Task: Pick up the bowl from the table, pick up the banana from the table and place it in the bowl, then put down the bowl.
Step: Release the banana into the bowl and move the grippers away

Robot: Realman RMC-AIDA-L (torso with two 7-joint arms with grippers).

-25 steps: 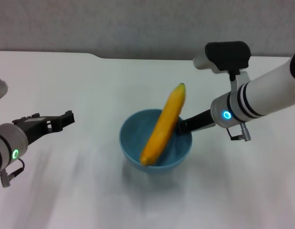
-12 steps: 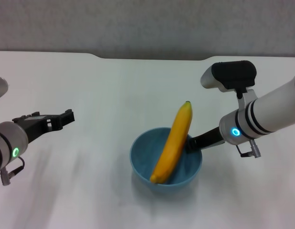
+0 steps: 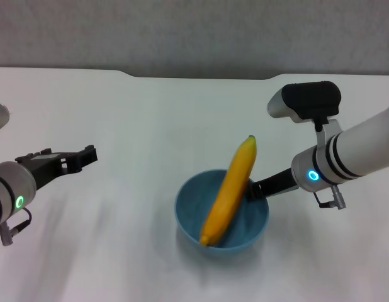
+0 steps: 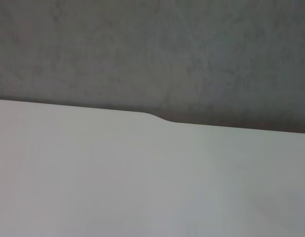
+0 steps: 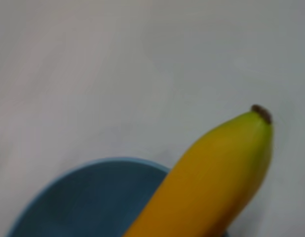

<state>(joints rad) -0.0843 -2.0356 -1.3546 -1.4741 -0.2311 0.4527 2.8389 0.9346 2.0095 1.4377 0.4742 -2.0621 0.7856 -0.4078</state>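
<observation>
One banana [image 3: 228, 192] aslant in bowl [image 3: 191, 207], tip up, far-right.

Yellow-orange banana [image 3: 229, 190], light-blue bowl [image 3: 193, 202]

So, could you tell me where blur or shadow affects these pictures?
Head view: sharp, with a soft shadow under the bowl on the table. Right wrist view: the banana and bowl rim are close and soft-edged. Left wrist view: evenly lit bare tabletop and a dim grey wall, no glare.

One bowl [image 3: 221, 217], one banana [image 3: 229, 190]
</observation>
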